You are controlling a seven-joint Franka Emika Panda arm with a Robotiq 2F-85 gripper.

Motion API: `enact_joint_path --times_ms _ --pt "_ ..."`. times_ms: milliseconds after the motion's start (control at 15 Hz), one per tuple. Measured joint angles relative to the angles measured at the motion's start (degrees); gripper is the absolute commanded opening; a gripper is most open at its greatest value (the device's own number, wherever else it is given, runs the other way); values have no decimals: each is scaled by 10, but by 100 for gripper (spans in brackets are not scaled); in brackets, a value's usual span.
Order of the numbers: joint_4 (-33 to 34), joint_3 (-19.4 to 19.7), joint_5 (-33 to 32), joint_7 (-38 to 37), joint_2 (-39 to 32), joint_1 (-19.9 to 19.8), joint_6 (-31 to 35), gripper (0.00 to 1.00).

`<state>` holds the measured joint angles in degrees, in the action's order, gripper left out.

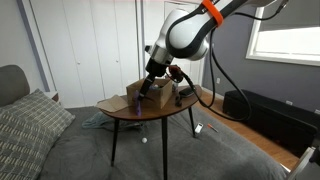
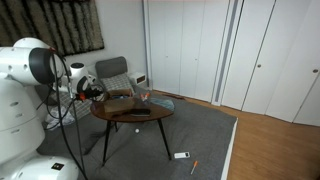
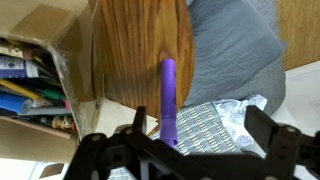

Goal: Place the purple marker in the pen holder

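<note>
The gripper (image 3: 197,128) was wide open and held nothing. The purple marker (image 3: 169,95) stood upright between its fingers, near the edge of the table (image 3: 130,50). One finger's bump could tip it over.

A round wooden table (image 1: 115,110) is supported on dark legs over a grey carpet (image 2: 205,140). An open cardboard box (image 3: 68,40) is set on its top, near a flat black object (image 2: 140,111). A grey armchair (image 2: 115,70) is positioned behind, before white closet doors (image 2: 190,45).
</note>
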<state>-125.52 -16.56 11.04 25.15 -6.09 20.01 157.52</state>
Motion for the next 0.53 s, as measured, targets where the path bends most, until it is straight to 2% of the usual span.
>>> enact_joint_path --times_ms 267,333,533 --pt "5 -6 -1 -1 -18 -8 23 99" --pt "7 -8 -1 -2 -23 -10 28 97" --pt "14 -14 -2 -5 -38 -16 44 81"
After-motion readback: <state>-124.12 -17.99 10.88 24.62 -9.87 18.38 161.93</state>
